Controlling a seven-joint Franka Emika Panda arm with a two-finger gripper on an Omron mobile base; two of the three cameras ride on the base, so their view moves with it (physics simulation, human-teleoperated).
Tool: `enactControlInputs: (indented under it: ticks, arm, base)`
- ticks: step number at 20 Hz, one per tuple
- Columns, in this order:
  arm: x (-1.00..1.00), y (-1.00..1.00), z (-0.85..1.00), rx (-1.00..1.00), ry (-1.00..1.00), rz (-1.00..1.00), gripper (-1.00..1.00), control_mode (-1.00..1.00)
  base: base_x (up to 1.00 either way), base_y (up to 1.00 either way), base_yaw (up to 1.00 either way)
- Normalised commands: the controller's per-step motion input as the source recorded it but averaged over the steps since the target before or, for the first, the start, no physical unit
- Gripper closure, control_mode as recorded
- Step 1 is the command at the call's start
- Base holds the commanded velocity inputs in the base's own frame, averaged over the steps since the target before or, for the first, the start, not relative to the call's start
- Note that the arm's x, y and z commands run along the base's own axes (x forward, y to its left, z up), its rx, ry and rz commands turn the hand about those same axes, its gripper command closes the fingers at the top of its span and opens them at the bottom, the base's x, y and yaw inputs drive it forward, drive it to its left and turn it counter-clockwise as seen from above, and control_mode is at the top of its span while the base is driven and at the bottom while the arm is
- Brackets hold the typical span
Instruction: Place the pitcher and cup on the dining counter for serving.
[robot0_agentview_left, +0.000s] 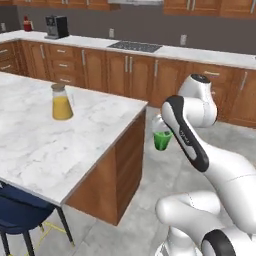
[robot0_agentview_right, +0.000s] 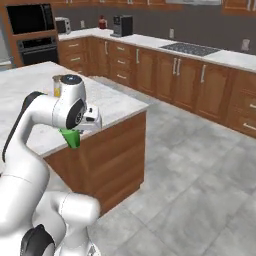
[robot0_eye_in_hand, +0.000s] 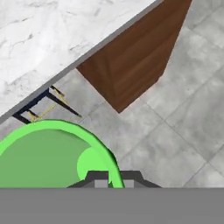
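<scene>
The yellow-orange pitcher (robot0_agentview_left: 62, 102) stands upright on the marble dining counter (robot0_agentview_left: 40, 145), toward its far side. In the right base view the pitcher (robot0_agentview_right: 57, 86) peeks out behind my arm. My gripper (robot0_agentview_left: 161, 131) is shut on the rim of the small green cup (robot0_agentview_left: 162, 140) and holds it in the air just off the counter's right end, above the floor. The right base view has the cup (robot0_agentview_right: 71, 138) hanging under the gripper (robot0_agentview_right: 76, 131), in front of the counter's wooden end. In the hand view the gripper (robot0_eye_in_hand: 113, 177) pinches the cup's (robot0_eye_in_hand: 48, 153) rim, with the counter (robot0_eye_in_hand: 52, 35) beyond.
A dark blue chair (robot0_agentview_left: 20, 210) sits at the island's near side. Wooden cabinets line the back wall, carrying a cooktop (robot0_agentview_left: 135, 46) and a coffee machine (robot0_agentview_left: 56, 26). A wall oven (robot0_agentview_right: 37, 47) stands at far left. Grey tiled floor (robot0_agentview_right: 190, 165) lies right of the island.
</scene>
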Motion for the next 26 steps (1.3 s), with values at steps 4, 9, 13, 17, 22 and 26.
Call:
enactControlInputs:
  ticks: [4, 9, 13, 17, 22, 26]
  arm:
    - [0.0, 0.0, 0.0, 0.0, 0.0, 0.0, 1.0, 1.0]
    - [0.0, 0.0, 0.0, 0.0, 0.0, 0.0, 1.0, 1.0]
    - [0.0, 0.0, 0.0, 0.0, 0.0, 0.0, 1.0, 1.0]
    - [0.0, 0.0, 0.0, 0.0, 0.0, 0.0, 1.0, 1.0]
    - [0.74, 0.0, 0.0, 0.04, 0.0, -0.24, 1.0, -1.0]
    - [1.0, 0.0, -0.02, 0.08, 0.0, -0.38, 1.0, -1.0]
  base:
    - [0.35, -0.4, 0.84]
    - [0.57, -0.18, 0.81]
    - [0.67, -0.2, 0.61]
    - [0.68, -0.07, 0.21]
    - [0.16, 0.0, -0.01]
    - [0.0, 0.0, 0.0]
